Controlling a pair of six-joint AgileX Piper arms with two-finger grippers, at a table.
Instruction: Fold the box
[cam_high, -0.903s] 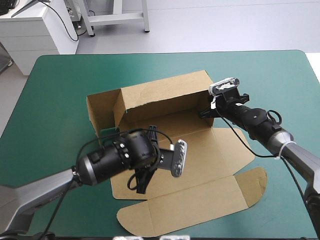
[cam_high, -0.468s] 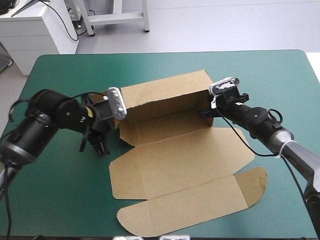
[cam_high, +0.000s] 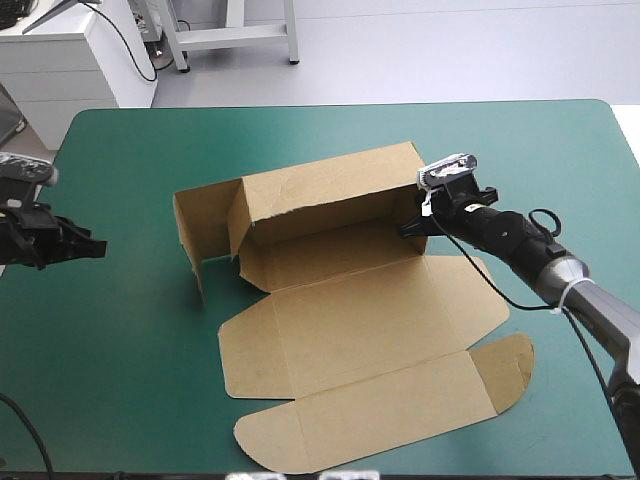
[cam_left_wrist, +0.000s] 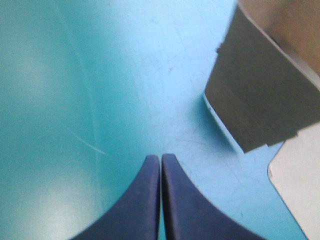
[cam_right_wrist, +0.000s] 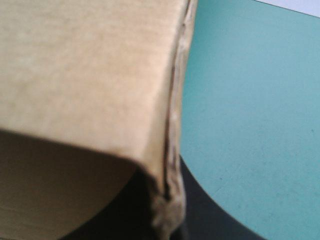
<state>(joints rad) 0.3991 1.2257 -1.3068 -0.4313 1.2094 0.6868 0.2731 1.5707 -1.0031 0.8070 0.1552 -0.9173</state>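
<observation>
The brown box (cam_high: 330, 300) lies mid-table, its back wall raised and its left end flap (cam_high: 205, 225) standing, while the lid panels lie flat toward the front. My right gripper (cam_high: 413, 226) is at the back wall's right end, shut on the box. In the right wrist view the board's corner edge (cam_right_wrist: 172, 125) runs down between the black fingers (cam_right_wrist: 205, 215) of the right gripper (cam_right_wrist: 166, 212). My left gripper (cam_high: 82, 246) hovers near the table's left edge, well away from the box. It (cam_left_wrist: 161, 159) is shut and holds nothing, with the standing flap (cam_left_wrist: 262, 100) ahead of it.
Bare teal-green cover (cam_high: 120, 350) surrounds the box on the left, far side and right. The flat front flaps (cam_high: 380, 415) reach close to the table's near edge. A white cabinet (cam_high: 70, 60) stands beyond the far left corner.
My left arm has swung from over the box's middle, past the left flap, out to the table's left edge. The right gripper has stayed on the wall's right end.
</observation>
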